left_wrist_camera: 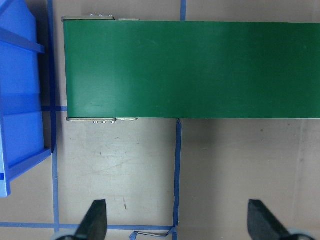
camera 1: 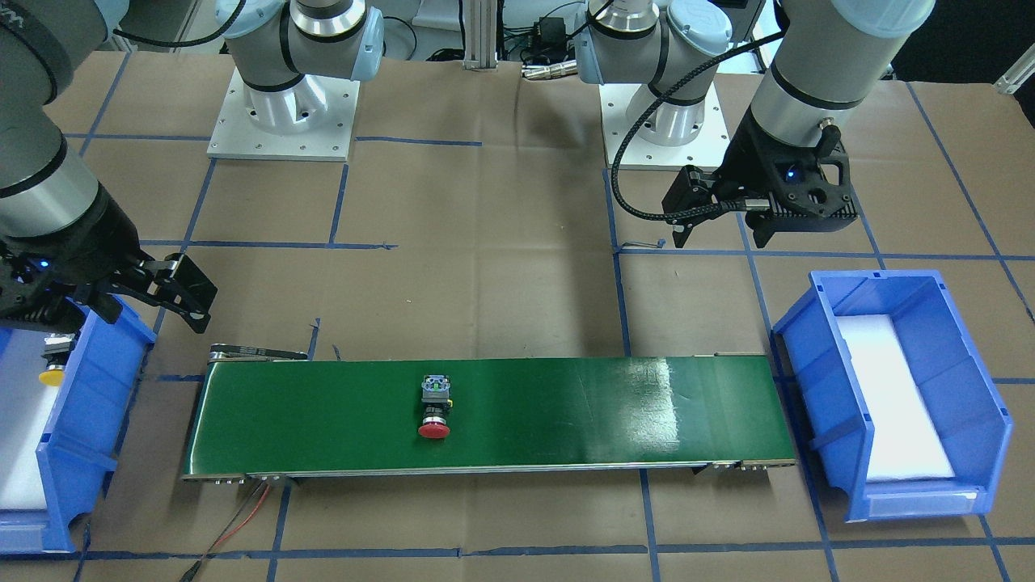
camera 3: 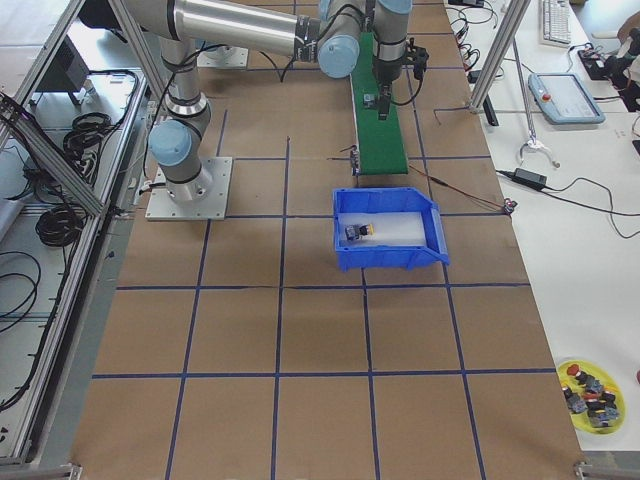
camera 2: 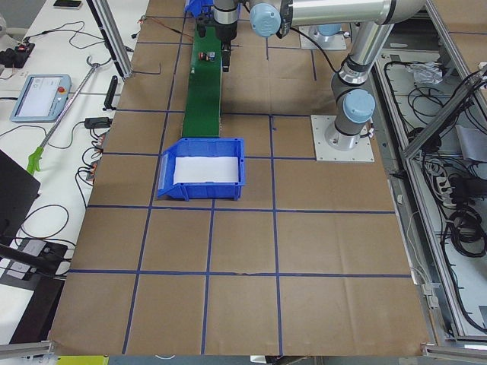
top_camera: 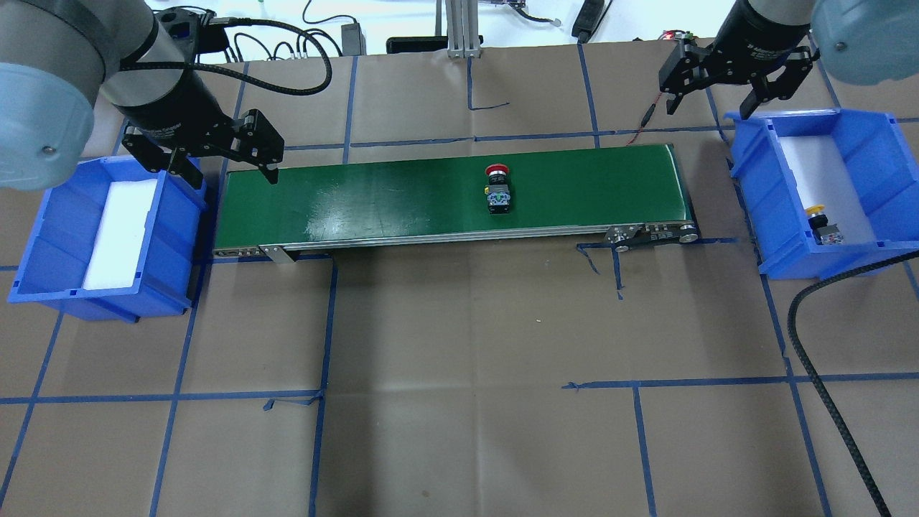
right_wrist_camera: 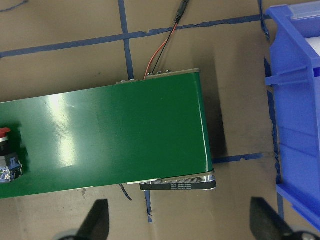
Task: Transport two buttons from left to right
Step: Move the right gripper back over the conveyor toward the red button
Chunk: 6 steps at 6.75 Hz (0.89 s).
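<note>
The red button (top_camera: 497,189) lies on its side near the middle of the green conveyor belt (top_camera: 373,197); it also shows in the front view (camera 1: 434,408) and at the left edge of the right wrist view (right_wrist_camera: 5,155). The yellow button (top_camera: 821,222) lies in the right blue bin (top_camera: 883,194), also seen in the front view (camera 1: 51,376). My left gripper (top_camera: 230,169) is open and empty above the belt's left end. My right gripper (top_camera: 711,104) is open and empty beyond the belt's right end, beside the right bin.
The left blue bin (top_camera: 43,244) holds only white foam padding. A red-black wire (right_wrist_camera: 162,42) runs from the belt's right end. The left wrist view shows the belt's end (left_wrist_camera: 190,70) and the bin's edge (left_wrist_camera: 20,100). Blue tape lines cross the brown table.
</note>
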### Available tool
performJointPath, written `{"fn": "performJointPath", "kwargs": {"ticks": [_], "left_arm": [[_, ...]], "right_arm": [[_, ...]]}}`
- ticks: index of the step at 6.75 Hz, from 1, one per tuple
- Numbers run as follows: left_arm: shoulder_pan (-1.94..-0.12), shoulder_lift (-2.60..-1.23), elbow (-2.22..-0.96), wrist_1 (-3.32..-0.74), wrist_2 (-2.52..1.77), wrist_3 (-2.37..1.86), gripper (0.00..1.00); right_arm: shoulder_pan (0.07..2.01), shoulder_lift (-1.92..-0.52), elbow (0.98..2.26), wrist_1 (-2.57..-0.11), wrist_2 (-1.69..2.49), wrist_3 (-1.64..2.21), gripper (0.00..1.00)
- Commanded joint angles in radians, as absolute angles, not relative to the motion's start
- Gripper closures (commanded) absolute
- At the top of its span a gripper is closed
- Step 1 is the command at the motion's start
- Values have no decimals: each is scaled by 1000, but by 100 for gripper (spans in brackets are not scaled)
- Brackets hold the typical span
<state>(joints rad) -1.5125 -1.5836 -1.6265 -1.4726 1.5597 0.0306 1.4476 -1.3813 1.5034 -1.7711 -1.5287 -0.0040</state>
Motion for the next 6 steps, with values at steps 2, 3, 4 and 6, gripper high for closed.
{"fn": "performJointPath", "kwargs": {"ticks": [2, 3, 4, 6], "left_arm": [[-1513, -1585, -1626, -1473, 1559, 26, 0], [-1513, -1580, -1637, -1474, 1557, 25, 0], [-1513, -1580, -1641, -1473, 1557, 23, 0], [-1513, -1582, -1635, -1474, 1562, 25, 0]], "right_arm": [[1486, -1368, 1505, -1773, -1531, -5, 0], [1505, -1362, 1508, -1775, -1531, -6, 0], [1520, -1350, 1511, -1785, -1540, -8, 0], [1540, -1339, 1514, -1787, -1539, -5, 0]]}}
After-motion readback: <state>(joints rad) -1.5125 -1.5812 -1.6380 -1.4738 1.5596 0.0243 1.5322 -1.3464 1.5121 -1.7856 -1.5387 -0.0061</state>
